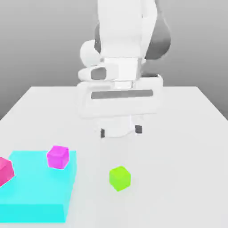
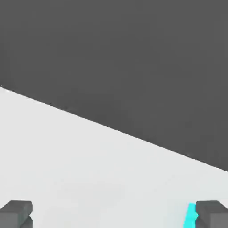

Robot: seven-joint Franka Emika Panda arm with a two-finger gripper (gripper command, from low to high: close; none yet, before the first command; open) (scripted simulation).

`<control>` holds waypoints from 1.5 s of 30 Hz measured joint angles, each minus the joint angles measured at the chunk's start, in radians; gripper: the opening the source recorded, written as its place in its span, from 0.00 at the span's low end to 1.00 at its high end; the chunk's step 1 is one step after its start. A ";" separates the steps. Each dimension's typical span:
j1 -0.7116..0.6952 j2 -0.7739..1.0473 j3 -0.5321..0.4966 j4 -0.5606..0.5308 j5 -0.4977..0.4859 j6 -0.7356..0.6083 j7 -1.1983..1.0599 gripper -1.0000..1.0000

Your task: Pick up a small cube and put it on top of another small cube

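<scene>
I see my gripper [image 1: 120,130] with jaws spread wide and nothing between them, above the white table [image 1: 178,147]; the lime-green cube [image 1: 120,178] sits alone on open tabletop, well clear of the cyan block's [image 1: 35,196] edge. The magenta cube [image 1: 58,156] rests on that block near its far edge.

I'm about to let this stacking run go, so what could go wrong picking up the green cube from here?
1. The lime-green cube sits turned at an angle on the table, so the open gripper may close on its corners and twist it.
2. The magenta cube and pink cube offer small tops on the raised cyan block; a slightly offset placement could topple.
</scene>
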 joint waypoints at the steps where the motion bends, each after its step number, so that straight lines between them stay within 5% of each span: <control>1: 0.008 0.044 -0.005 -0.033 0.005 0.033 -0.033 0.50; 4: 0.017 0.186 0.003 -0.104 0.040 0.140 -0.126 0.50; 10: -0.027 0.411 0.060 -0.081 0.091 0.323 -0.176 0.50; 11: -0.035 0.447 0.067 -0.075 0.086 0.352 -0.173 0.00; 18: -0.040 0.456 0.071 -0.073 0.083 0.358 -0.170 0.00; 26: -0.032 0.204 0.053 -0.112 0.045 0.146 -0.140 0.00; 45: 0.202 0.517 0.215 0.543 -0.042 -0.213 0.240 0.00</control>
